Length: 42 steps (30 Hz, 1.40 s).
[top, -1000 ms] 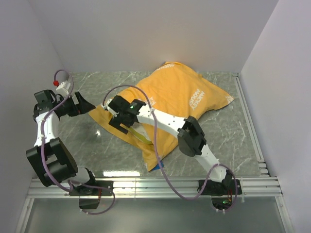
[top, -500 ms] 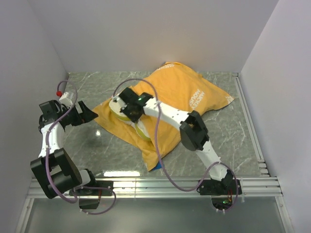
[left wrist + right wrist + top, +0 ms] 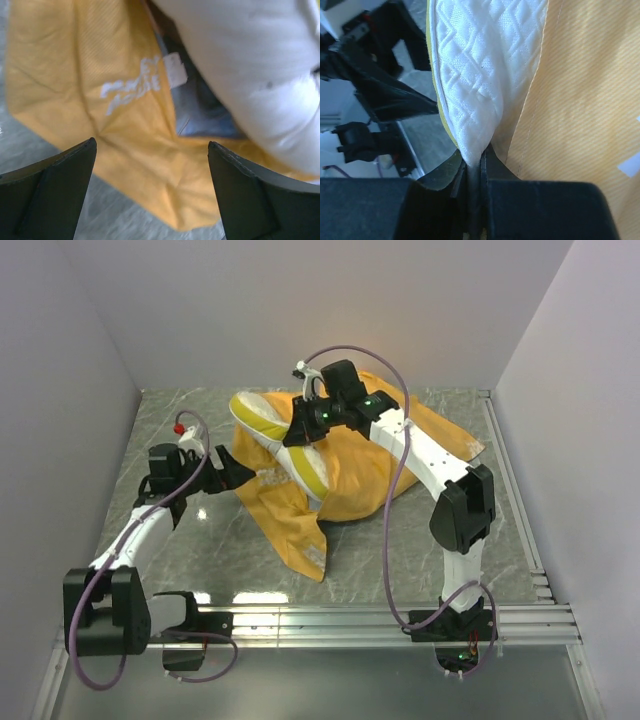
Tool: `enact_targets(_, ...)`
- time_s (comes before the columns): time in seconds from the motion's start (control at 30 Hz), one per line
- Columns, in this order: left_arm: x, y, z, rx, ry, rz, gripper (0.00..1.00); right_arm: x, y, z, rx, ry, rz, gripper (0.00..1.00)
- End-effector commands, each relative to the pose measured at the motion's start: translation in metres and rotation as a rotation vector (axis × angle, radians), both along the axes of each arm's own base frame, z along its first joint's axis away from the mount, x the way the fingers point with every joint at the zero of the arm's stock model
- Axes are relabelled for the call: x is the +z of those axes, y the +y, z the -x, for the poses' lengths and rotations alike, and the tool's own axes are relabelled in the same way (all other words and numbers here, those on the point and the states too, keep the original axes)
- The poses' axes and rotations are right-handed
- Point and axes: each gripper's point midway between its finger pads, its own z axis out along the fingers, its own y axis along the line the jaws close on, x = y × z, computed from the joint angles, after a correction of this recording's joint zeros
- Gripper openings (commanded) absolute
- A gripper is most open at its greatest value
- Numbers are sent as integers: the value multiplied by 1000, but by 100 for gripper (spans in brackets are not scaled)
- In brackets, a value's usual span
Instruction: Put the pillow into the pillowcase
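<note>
The pillowcase (image 3: 350, 470) lies orange-yellow side out in the middle of the table, its mouth toward the left. The cream-white quilted pillow (image 3: 285, 435) with its yellow-green band sticks out of that mouth, lifted and tilted. My right gripper (image 3: 305, 420) is shut on the pillow (image 3: 475, 75), pinching its cloth between the jaws beside the orange pillowcase (image 3: 590, 100). My left gripper (image 3: 235, 472) stands open at the pillowcase's left corner. In the left wrist view the orange pillowcase (image 3: 100, 115) fills the space ahead of my left gripper (image 3: 152, 150), with the white pillow (image 3: 260, 70) at the upper right.
The table is grey-green marble (image 3: 190, 550), closed in by white walls on three sides. A metal rail (image 3: 320, 615) runs along the near edge. Purple cables (image 3: 385, 540) loop off both arms.
My right gripper shut on the pillow and dragged it up and toward the back, out of the pillowcase's mouth. My left arm reached right to the pillowcase's left corner.
</note>
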Motion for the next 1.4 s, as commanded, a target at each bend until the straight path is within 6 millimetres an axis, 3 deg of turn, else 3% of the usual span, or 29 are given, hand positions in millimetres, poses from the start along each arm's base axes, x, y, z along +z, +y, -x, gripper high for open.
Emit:
enact_targets(0.0, 16, -15, -28, 112, -39, 98, 98, 36, 17, 10, 29, 50, -167, 0)
enact_targets(0.13, 4, -41, -42, 149, -4, 64, 91, 34, 23, 6, 17, 92, -204, 0)
enact_targets(0.23, -17, -55, -47, 189, 25, 36, 87, 31, 29, 9, 31, 149, -243, 0)
enact_targets(0.33, -41, -73, -44, 157, 47, -19, 84, 42, 34, 10, 46, 170, -303, 0)
enact_targets(0.47, -47, -100, -46, 123, 8, -54, 85, 57, 33, 12, 39, 232, -374, 0)
enact_targets(0.6, -60, -108, -59, 161, 5, -106, 88, 64, 34, 25, 58, 331, -451, 0)
enact_targets(0.83, -123, -114, -84, 236, 130, -305, 78, 86, 33, 40, 107, 435, -563, 0)
enact_targets(1.07, -160, -113, -74, 242, 207, -424, 69, 106, 23, 46, 115, 535, -685, 0)
enact_targets(1.17, -177, -111, -73, 226, 252, -490, 58, 110, 22, 48, 122, 558, -722, 0)
enact_targets(1.23, -176, -106, -72, 225, 247, -523, 32, 102, 21, 46, 104, 551, -695, 0)
enact_targets(1.27, -174, -103, -71, 222, 243, -524, 32, 99, 20, 46, 96, 542, -683, 0)
enact_targets(1.3, -167, -100, -62, 204, 239, -508, 17, 94, 18, 40, 68, 532, -672, 0)
enact_targets(1.37, -156, -89, -55, 193, 228, -465, 4, 82, 14, 33, 37, 507, -639, 0)
